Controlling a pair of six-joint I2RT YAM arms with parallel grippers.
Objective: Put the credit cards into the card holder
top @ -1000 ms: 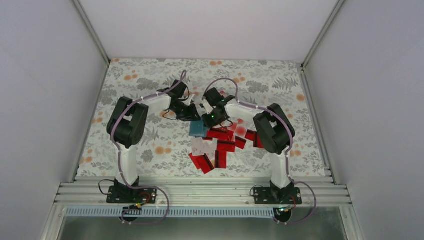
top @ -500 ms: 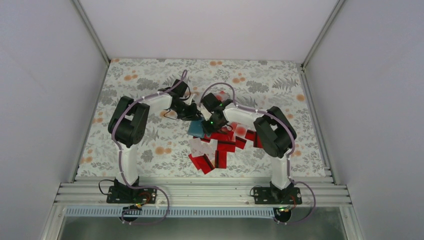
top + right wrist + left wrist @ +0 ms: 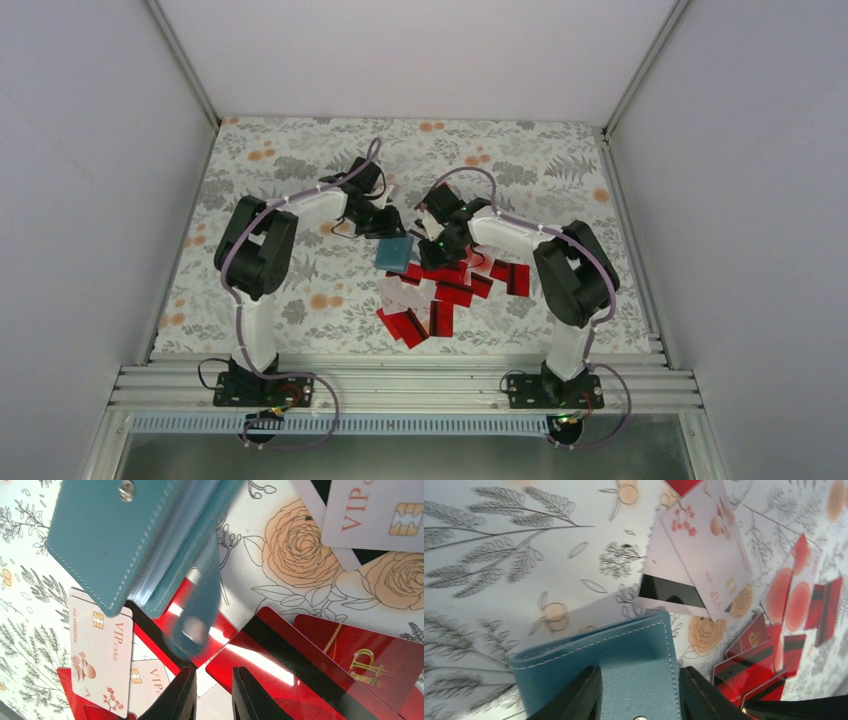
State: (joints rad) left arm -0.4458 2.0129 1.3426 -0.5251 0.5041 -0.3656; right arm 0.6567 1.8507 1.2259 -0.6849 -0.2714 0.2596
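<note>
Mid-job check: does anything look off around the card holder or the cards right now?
No. The blue closure strap droops out of the open edge of the card holder, hanging over the credit cards. The cards lie in a loose overlapping heap, some red, some pale face up.
</note>
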